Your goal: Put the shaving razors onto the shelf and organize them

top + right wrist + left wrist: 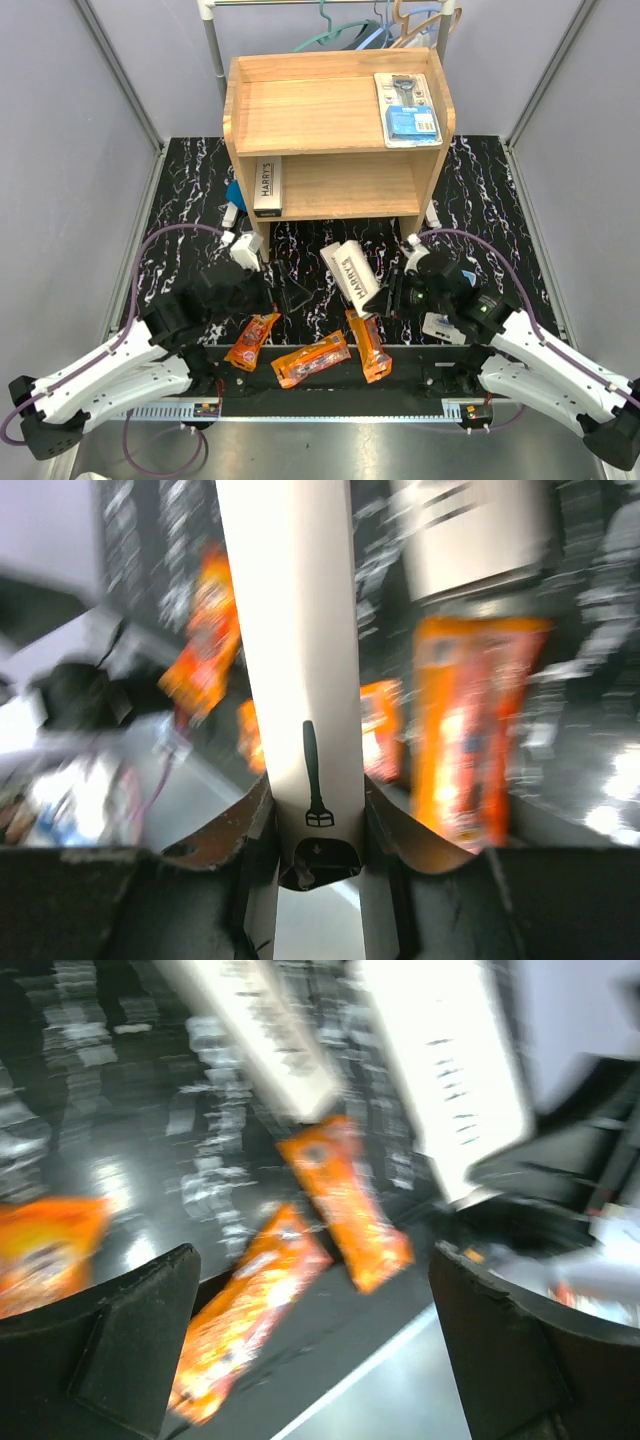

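a: nearest the bottom edge of the top view we see three orange plastic packets [311, 358] lying flat in a loose row on the black, white-veined marbled tabletop [180, 200].

b: agreed. just above them, left of centre, the left gripper [292, 293] has its jaws spread wide with nothing between them. in its own wrist view the dark fingers [130, 1340] sit at the lower corners, and the packets show blurred between them.

a: right of centre, the right gripper [385, 297] is clamped on the near end of a long white-and-black cardboard box [355, 272] lettered "harry's". its far end points toward the upper left.

b: in the right wrist view that box runs up the middle of the frame, pinched between the two fingers [440, 900] at the bottom.

a: a second white box [333, 255] lies just beside it, on its upper-left side; we cannot tell whether the two touch.

b: farther up, in the upper middle, stands the light wooden two-tier shelf [300, 115]. a third lettered box [267, 185] sits on the lower tier at its left end.

a: on the top tier, toward the right, a flat clear blister pack with a blue card [408, 108] lies face up. at the very top edge, behind the shelf, we make out a metal clothes rail [213, 45] and some hangers [335, 35].
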